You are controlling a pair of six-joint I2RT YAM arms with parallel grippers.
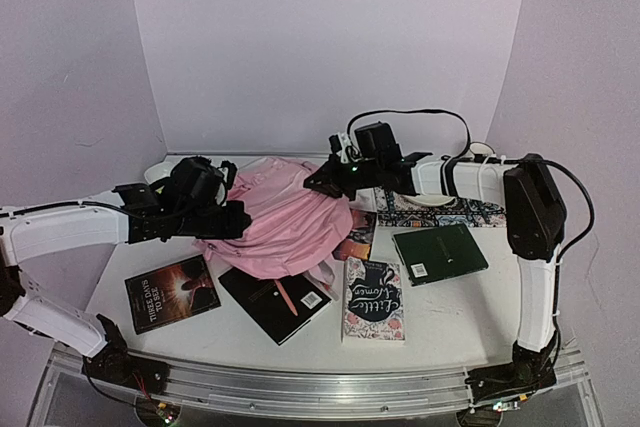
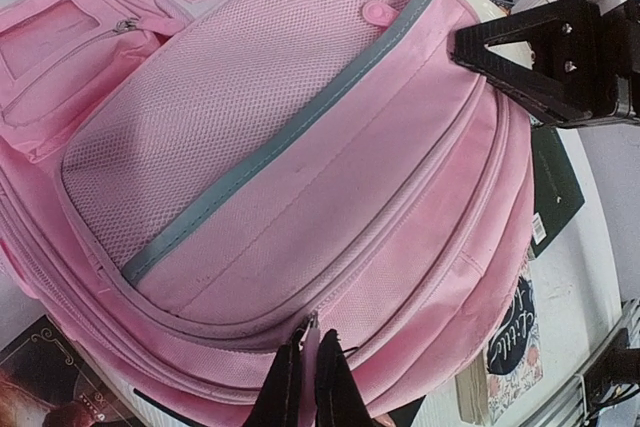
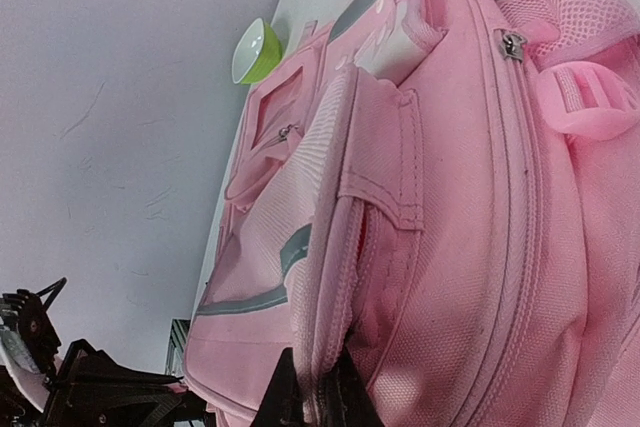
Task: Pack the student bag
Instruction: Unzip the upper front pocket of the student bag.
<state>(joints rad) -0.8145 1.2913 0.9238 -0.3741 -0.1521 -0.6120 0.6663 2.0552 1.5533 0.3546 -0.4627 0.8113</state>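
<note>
Stage: unzipping student bag (image 1: 285, 217), I judge. Left tool (image 2: 308, 387) pinches zipper pull (image 2: 311, 325); right tool (image 3: 318, 392) clamps its fabric. Next I draw pull along seam.

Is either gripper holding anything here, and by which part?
Both hold the student bag: the left gripper pinches a zipper pull, and the right gripper pinches a fold of its fabric.

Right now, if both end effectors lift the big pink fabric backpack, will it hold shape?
Probably sags: the pink fabric backpack lies slumped and wrinkled. Likely light; its panels look slack, not stuffed. Woven cloth, hardly slippery.
</note>
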